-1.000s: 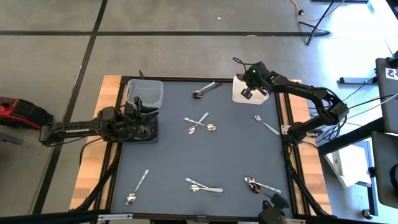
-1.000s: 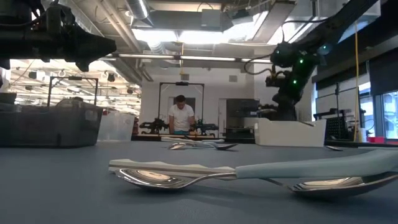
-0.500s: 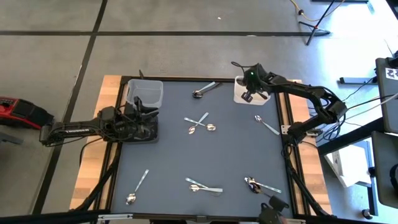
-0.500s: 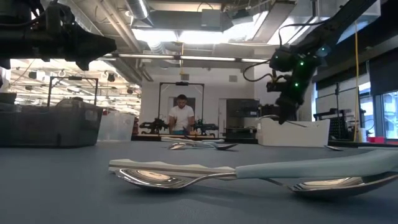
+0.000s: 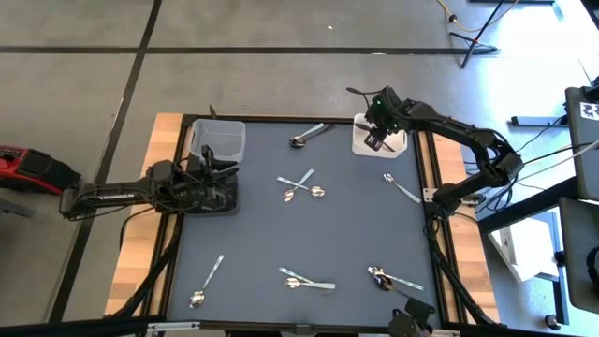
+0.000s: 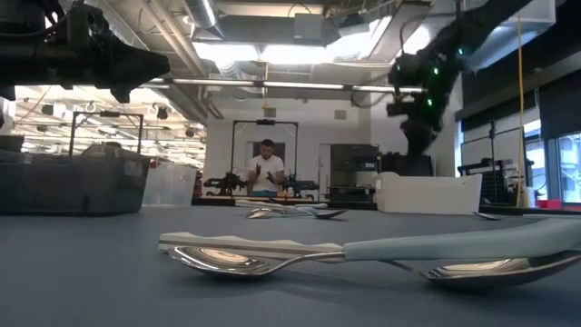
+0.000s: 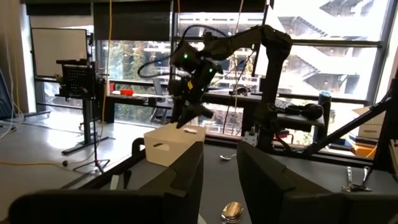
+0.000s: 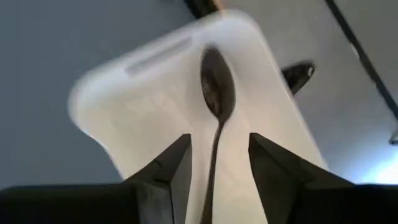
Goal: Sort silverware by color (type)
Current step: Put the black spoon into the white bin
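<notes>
Hovering over the white bin (image 5: 379, 140), your right end effector (image 5: 376, 138) is spreading its fingers (image 8: 168, 168), and a spoon (image 8: 216, 93) is lying in the bin directly beneath them. Judging from that, the drop is made; the risk is that you pull away low and catch the bin's rim, tipping it. Next nearest to that end effector, a spoon (image 5: 401, 187) is lying just in front of the bin on the table (image 5: 346, 234), then a crossed pair (image 5: 301, 185), with more spoons along the far edge. Your left end effector (image 5: 213, 167) is waiting by the clear bin (image 5: 217, 139), fingers parted around nothing.
</notes>
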Controlling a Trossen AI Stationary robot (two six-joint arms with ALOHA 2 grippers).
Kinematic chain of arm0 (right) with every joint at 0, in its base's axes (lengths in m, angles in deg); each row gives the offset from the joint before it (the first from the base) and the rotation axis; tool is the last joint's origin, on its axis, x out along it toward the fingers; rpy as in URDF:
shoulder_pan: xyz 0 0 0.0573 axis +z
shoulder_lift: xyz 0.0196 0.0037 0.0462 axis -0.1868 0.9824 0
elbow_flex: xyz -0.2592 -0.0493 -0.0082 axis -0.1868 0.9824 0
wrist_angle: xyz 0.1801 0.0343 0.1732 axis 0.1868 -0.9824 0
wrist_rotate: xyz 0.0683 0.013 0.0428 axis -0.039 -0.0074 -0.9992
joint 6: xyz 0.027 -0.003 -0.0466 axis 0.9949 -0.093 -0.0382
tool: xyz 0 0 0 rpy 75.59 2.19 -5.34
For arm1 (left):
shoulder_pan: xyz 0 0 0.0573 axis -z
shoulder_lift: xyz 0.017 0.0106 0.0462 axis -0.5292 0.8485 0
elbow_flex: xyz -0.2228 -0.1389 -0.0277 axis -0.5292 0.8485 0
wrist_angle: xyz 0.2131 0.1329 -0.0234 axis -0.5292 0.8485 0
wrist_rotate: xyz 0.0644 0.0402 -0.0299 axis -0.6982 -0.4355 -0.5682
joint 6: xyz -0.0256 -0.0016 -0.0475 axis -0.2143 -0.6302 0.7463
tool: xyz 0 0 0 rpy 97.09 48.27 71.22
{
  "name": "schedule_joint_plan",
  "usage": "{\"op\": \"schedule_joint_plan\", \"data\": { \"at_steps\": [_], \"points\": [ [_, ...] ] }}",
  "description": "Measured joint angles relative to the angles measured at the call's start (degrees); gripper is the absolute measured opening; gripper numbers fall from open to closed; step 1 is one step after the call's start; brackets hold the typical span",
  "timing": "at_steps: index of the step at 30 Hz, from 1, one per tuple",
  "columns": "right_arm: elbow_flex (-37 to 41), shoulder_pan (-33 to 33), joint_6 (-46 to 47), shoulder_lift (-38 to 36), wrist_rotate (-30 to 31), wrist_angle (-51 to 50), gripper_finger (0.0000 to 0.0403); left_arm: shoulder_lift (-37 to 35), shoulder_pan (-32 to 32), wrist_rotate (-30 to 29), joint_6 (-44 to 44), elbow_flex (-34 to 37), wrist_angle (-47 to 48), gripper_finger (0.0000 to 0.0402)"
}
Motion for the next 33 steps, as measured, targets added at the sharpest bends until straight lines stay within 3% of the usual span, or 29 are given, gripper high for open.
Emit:
{"op": "schedule_joint_plan", "data": {
  "at_steps": [4, 10, 16, 22, 26, 33],
  "points": [
    [-2.67, 4.89, 1.17, -1.74, -2.95, 1.63, 0.0153, 0.02, -0.02, 0.02, 0.02, 0.00, 0.07, 0.0092],
    [-1.21, 12.88, 1.46, -0.85, -10.19, 14.06, 0.0153, 0.02, 0.00, 0.26, 0.04, 0.00, -0.10, 0.0092],
    [-0.37, 18.49, -0.50, 3.72, -9.60, 25.05, 0.0153, 0.00, -0.02, 0.22, 0.05, 0.00, -0.63, 0.0092],
    [-0.76, 19.69, -4.70, 12.46, -7.24, 37.29, 0.0153, 0.00, 0.00, 0.59, 0.46, 0.00, -0.27, 0.0092],
    [-5.68, 18.50, -6.04, 19.97, -6.17, 34.92, 0.0153, 0.00, 0.00, 0.60, 0.46, 0.00, -1.12, 0.0092],
    [-19.61, 14.87, -8.41, 31.85, -4.83, 20.93, 0.0153, 0.00, 0.00, 0.61, 1.99, 0.00, -0.33, 0.0092]
  ]
}}
